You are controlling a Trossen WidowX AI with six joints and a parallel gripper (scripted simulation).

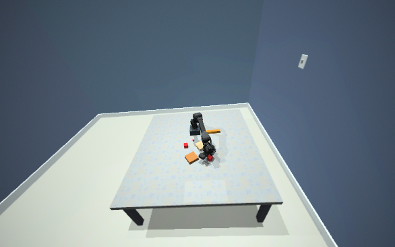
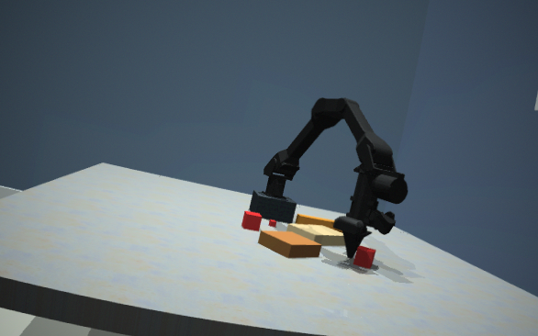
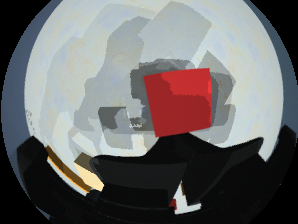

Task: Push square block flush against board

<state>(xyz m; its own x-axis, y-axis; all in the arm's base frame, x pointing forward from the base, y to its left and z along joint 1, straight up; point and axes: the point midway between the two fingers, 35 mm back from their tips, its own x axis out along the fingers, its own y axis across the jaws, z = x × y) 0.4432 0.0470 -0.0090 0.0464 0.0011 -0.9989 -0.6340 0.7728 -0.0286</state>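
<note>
My gripper [image 2: 351, 256] [image 3: 170, 128] is shut and empty, fingertips down near the table. A red cube [image 1: 209, 158] [image 2: 364, 257] [image 3: 181, 102] stands right beside the fingertips; I cannot tell whether they touch. A flat orange square block [image 1: 191, 157] [image 2: 292, 243] lies apart from that cube, on the other side of the gripper. A cream flat piece [image 1: 199, 146] [image 2: 317, 232] [image 3: 91, 175] lies behind the orange block, partly hidden by the arm in the top view. A long, thin orange board [image 1: 213, 131] [image 2: 315, 220] lies farther back, near the arm's base. I see no block against it.
Another red cube [image 1: 185, 145] [image 2: 252, 220] and a tiny red cube [image 1: 193, 140] [image 2: 272, 223] stand left of the cream piece. The arm's dark base [image 1: 195, 130] [image 2: 273, 207] stands behind them. The arm reaches over the cream piece.
</note>
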